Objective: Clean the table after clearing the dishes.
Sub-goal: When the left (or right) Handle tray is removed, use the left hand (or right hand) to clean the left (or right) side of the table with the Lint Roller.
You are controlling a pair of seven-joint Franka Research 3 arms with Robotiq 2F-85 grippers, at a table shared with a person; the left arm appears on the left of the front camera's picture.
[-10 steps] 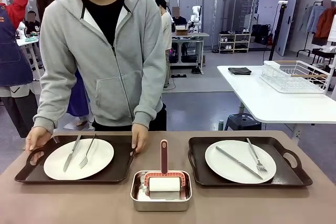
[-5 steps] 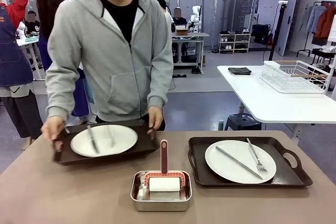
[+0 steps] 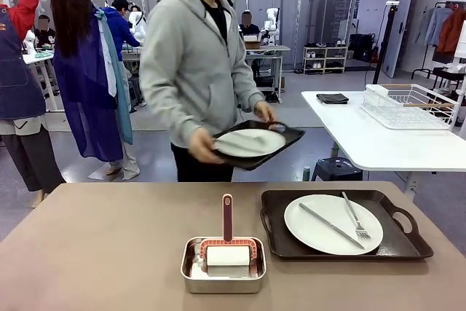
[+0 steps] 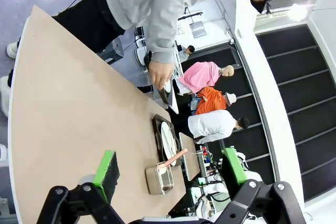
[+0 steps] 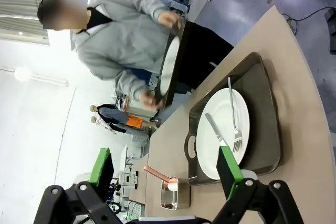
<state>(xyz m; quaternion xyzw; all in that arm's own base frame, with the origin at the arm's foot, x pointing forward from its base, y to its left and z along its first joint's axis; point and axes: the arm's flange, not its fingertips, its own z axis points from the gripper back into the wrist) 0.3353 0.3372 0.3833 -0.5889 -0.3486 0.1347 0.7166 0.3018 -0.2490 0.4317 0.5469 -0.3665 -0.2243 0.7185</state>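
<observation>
Beige-brown table (image 3: 95, 253) nearest: smooth, matte, stiff, likely easy to wipe. Near its front edge, small silver pan (image 3: 222, 286) with a red-handled roller (image 3: 227, 255) lying in it; probably light, best taken by the raised handle. Just right of that, dark tray (image 3: 397, 239) bearing white plate (image 3: 320, 232), knife (image 3: 329, 225) and fork (image 3: 355, 221): breakable, cutlery loose and apt to slide, so lift level by both end handles. Left gripper (image 4: 168, 157) and right gripper (image 5: 164, 163) both spread wide, holding nothing. Beyond the far edge, second tray (image 3: 289, 136) with its plate, held clear of the table in a person's hand (image 3: 198, 154).
</observation>
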